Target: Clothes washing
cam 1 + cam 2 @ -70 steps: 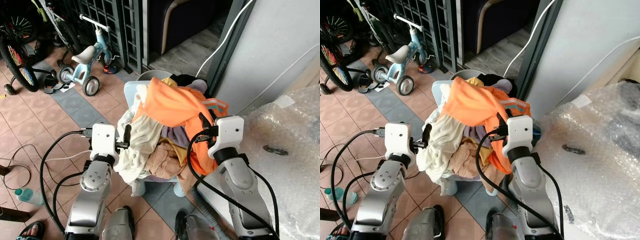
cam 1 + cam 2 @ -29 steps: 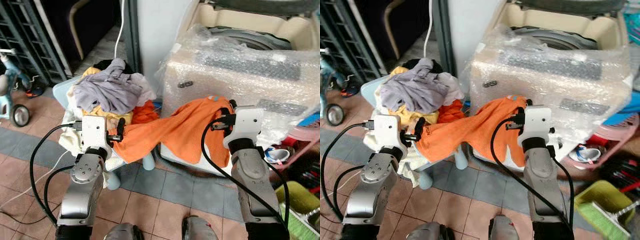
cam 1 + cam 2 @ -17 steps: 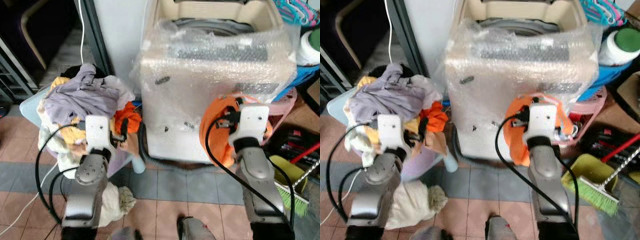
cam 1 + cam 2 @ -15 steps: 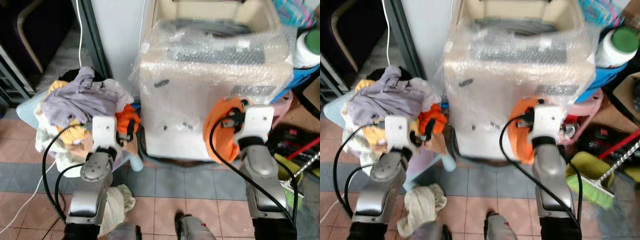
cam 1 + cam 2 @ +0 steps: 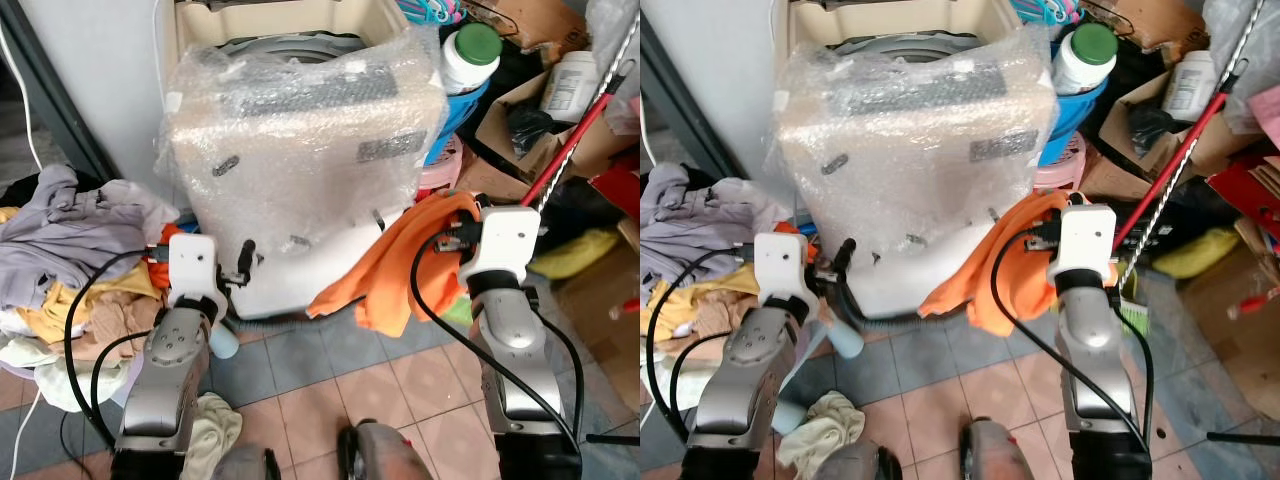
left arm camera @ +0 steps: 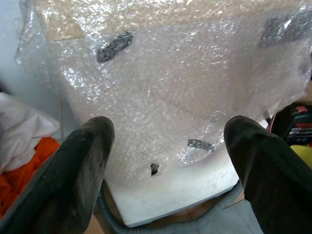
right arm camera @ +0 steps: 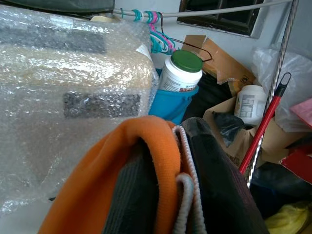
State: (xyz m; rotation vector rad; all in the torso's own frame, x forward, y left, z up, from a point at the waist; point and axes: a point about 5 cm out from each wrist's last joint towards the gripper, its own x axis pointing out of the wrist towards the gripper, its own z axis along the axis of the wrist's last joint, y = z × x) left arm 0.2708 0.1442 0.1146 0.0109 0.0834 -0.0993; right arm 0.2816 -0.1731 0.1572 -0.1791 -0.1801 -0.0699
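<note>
I face the bubble-wrapped washing machine (image 5: 300, 150), tub not yet loaded. The laundry pile (image 5: 60, 260) waits at my left. My right gripper (image 7: 170, 195) has its fingers clenched on one orange garment (image 5: 400, 265); left gripper (image 6: 168, 146) fingers are released, empty.

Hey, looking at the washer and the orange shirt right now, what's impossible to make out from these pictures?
- Washing machine controls: bubble wrap blurs the panel in both eye views.
- Drum contents: hidden by the near rim and bubble wrap in the left eye view.
- Right hand's left fingertip: buried in the orange shirt in the right wrist view.
- Green-capped bottle label: too small to read.
- Laundry pile: cut off at the left edge.
</note>
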